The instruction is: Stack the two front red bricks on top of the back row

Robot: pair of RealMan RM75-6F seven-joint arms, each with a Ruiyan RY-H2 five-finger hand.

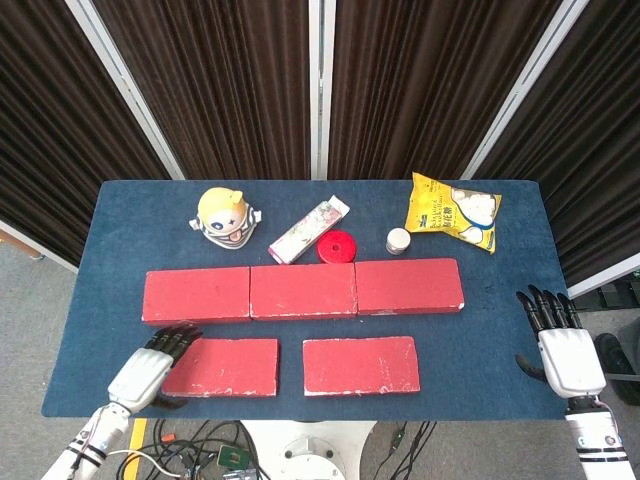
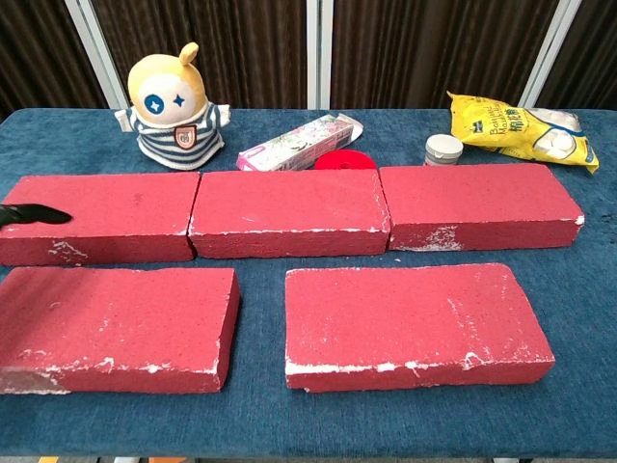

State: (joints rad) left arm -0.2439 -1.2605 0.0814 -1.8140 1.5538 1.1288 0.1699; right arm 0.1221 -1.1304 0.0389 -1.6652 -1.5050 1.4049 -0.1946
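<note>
Both front red bricks lay flat on the desk [image 1: 480, 330], near of the back row [image 1: 302, 290]: the left front brick [image 1: 225, 366] and the right front brick [image 1: 361, 364]. The left hand [image 1: 148, 370], fingers apart and empty, sat at the left brick's left end. The right hand [image 1: 562, 345] hovered well right, fingers spread. A one-ended grasp risked the brick tilting and slipping, knocking the row out of line.

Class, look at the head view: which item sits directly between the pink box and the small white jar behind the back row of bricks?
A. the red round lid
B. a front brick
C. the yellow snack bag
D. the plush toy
A. The red round lid lies just right of the pink box and left of the small white jar, behind the back row.
</note>
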